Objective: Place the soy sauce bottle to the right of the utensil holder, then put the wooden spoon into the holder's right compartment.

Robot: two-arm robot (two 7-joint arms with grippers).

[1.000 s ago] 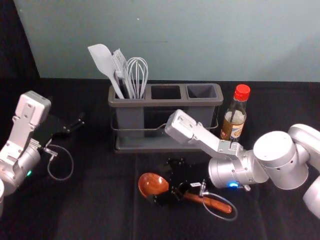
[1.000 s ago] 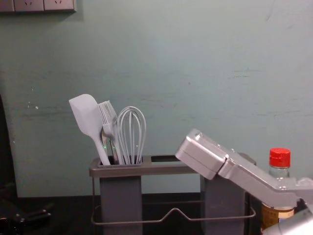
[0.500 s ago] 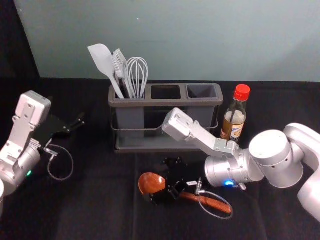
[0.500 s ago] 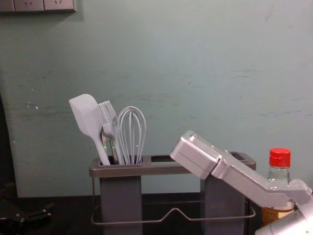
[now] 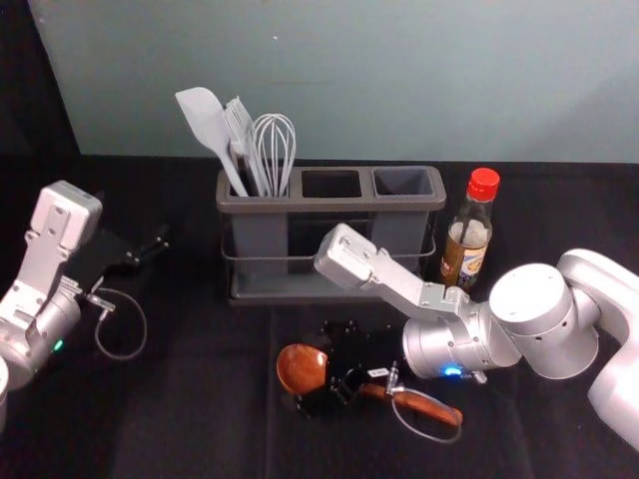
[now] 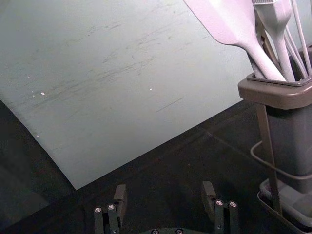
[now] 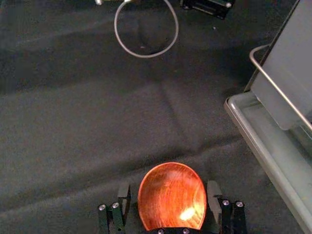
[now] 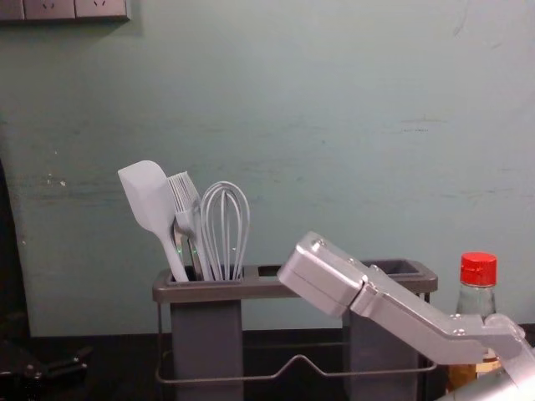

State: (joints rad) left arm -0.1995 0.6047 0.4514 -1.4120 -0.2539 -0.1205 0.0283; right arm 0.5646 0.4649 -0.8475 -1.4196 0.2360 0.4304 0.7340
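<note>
Wooden spoon (image 5: 301,369) lies on black cloth (image 5: 190,419), right gripper (image 5: 316,366) above, wall (image 5: 399,80) behind.

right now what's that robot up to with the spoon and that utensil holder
The right gripper is over the wooden spoon, its open fingers to either side of the bowl, apparently to pick it up. The spoon lies in front of the utensil holder, whose right compartment is empty. The soy sauce bottle stands to the holder's right. The left gripper is idle off to the holder's left, open and holding nothing.
</note>
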